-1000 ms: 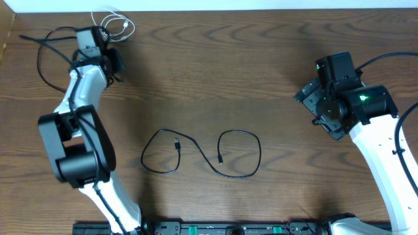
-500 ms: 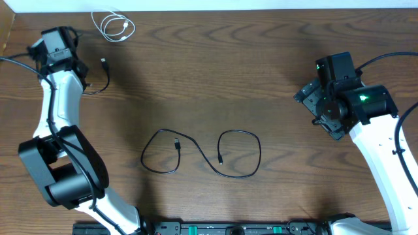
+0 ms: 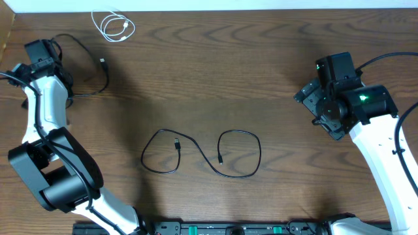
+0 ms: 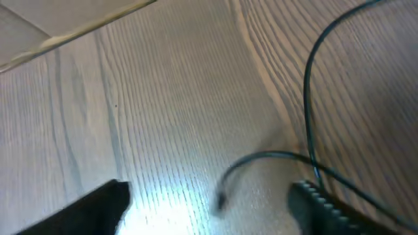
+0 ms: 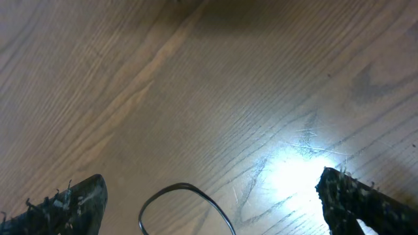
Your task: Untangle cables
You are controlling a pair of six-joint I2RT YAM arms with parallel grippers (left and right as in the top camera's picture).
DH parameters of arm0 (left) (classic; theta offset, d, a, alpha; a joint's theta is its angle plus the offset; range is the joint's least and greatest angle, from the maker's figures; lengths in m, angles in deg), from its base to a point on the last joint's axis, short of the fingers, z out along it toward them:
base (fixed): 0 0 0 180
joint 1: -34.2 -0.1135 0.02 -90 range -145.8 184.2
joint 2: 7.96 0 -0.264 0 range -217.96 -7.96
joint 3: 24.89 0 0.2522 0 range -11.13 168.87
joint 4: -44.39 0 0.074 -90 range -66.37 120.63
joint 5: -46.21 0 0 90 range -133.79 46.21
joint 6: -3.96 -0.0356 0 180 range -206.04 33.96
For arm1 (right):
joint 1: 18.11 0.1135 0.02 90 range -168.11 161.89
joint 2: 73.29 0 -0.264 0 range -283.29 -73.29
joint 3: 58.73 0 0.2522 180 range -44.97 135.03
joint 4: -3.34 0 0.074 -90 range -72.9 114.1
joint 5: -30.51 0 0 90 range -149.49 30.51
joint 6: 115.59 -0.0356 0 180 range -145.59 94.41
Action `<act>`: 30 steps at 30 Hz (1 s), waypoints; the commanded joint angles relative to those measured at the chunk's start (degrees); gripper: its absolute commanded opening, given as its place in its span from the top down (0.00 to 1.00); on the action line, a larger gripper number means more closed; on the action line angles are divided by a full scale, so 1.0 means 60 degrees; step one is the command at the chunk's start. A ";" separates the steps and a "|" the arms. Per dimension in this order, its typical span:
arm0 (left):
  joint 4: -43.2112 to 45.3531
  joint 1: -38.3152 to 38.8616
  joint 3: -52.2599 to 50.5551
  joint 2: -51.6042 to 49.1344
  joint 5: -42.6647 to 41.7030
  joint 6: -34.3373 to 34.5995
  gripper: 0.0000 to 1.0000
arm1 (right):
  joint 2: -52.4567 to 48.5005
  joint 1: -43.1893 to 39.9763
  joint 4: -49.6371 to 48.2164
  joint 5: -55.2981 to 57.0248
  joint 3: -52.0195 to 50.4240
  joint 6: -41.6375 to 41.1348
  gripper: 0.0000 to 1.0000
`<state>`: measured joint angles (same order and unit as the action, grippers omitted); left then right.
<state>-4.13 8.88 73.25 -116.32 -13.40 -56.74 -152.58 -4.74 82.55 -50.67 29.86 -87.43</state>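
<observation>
The three cables lay well apart on the table (image 3: 196, 78), none crossing another, so the sorting looked close to done. The short white cable (image 3: 112, 26) sat coiled at the far edge. One black cable (image 3: 104, 75) curved beside the left arm, and the other black cable (image 3: 239, 132) lay curled in two loops in the middle. The left gripper (image 4: 209, 212) hung well above its black cable with fingers spread and nothing pinched. The thin line and its plug (image 4: 221, 199) lay loose on the wood between them. I judged the step in hand to be setting this cable down in its own place. The next move probably called for lifting that arm straight away without dragging the plug. If the middle cable's loops were to be opened, a gripper would need to close on one of its ends. The right gripper (image 5: 212, 196) hovered apart from everything, fingers spread wide and empty. Only the overhead view showed all three cables and the gaps between them. Only the left wrist view showed that the plug lay free between the fingers. The right wrist view added a dark loop at its lower edge, and it was part of a black cable.
</observation>
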 commanded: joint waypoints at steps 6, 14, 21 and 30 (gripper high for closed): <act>-0.0022 0.0062 0.0164 0.1461 -0.3683 -0.0696 0.12 | 0.0022 0.0004 0.0026 0.0189 -0.0025 0.0106 0.01; 0.0801 0.0280 0.0164 0.3450 -1.0149 -0.0699 0.12 | 0.0022 0.0004 0.0026 0.0186 -0.0025 0.0109 0.01; 0.0273 0.1009 0.0164 0.3847 -1.0684 -0.0703 0.12 | 0.0022 0.0004 0.0026 0.0189 -0.0025 0.0109 0.01; -0.0506 0.1792 0.0164 0.3865 -1.0783 -0.1428 0.12 | 0.0022 0.0004 0.0026 0.0186 -0.0025 0.0109 0.01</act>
<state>-5.66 18.25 73.45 -93.45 -76.43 -61.15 -152.60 -4.74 82.55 -50.67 29.86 -87.41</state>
